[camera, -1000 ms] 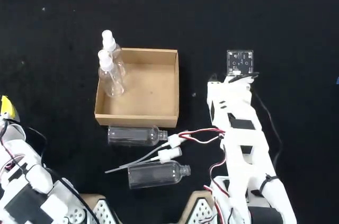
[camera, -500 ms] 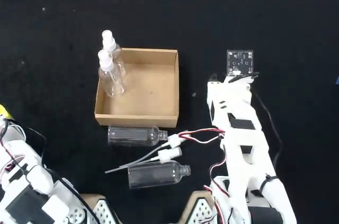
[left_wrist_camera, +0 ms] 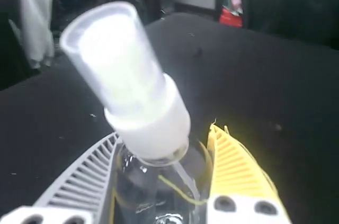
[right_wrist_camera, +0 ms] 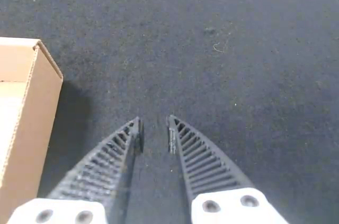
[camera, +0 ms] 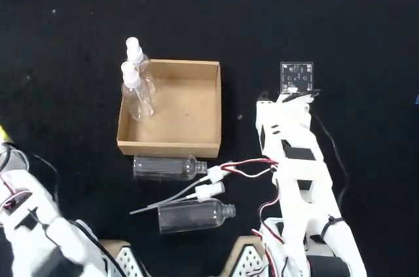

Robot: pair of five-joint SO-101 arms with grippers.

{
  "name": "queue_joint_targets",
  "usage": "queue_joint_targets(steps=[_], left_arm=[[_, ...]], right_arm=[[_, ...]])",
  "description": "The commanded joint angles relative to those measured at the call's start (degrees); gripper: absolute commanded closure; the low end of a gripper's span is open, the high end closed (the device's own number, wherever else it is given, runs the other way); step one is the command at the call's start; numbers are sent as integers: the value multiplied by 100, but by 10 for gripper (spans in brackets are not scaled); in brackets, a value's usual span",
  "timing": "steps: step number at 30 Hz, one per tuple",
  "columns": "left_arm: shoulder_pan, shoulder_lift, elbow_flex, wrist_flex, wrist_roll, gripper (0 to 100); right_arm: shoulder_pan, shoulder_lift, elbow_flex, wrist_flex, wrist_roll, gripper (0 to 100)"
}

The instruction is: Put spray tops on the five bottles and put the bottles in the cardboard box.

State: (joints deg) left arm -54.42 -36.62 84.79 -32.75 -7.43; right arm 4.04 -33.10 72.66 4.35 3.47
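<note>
Desk point(camera: 340, 28): black cloth. It carries the box, with the loose parts just in front of it, near both my arms.
Cardboard box point(camera: 170, 148): open-topped, left of my right arm. Most of its floor is bare, so there is room for three more bottles.
Right arm point(camera: 298, 172): stretched along the desk beside the box, out of the way of the parts.
Right gripper point(right_wrist_camera: 154, 131): empty, jaws almost together with a thin slit between the tips, low over bare cloth beside the box wall.
Left gripper point(left_wrist_camera: 164, 133): clamped on the shoulders of the held bottle point(left_wrist_camera: 143, 192), off at the desk's near left corner. Its spray top point(left_wrist_camera: 127, 86) sits on the neck. I judge it ready for boxing.
Boxed bottles point(camera: 139, 97) point(camera: 144, 71): two, capped and upright, tucked into the far left corner to save space.
Uncapped bottles point(camera: 163, 167) point(camera: 193, 216): two, lying on their sides, necks toward my right arm.
Loose spray tops point(camera: 216, 173) point(camera: 209, 190): two, lying by those necks with dip tubes trailing, handy for fitting.
</note>
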Motion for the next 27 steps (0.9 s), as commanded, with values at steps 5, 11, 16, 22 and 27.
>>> queue_joint_targets(steps=[5,11,16,22,27], left_arm=[[1358,-3877,-637,4237,18,954],[3002,-6040,-646,5925,-18,954],[4031,-6673,-646,6576,9,954],[4998,-6321,-629,6444,18,954],[5437,-5486,-593,5697,44,954]], right_arm=[[-35,-268,4,-158,44,942],[-35,-268,13,-141,44,942],[-35,-268,13,-141,44,942],[-35,-268,13,-141,53,942],[-35,-268,13,-141,53,942]])
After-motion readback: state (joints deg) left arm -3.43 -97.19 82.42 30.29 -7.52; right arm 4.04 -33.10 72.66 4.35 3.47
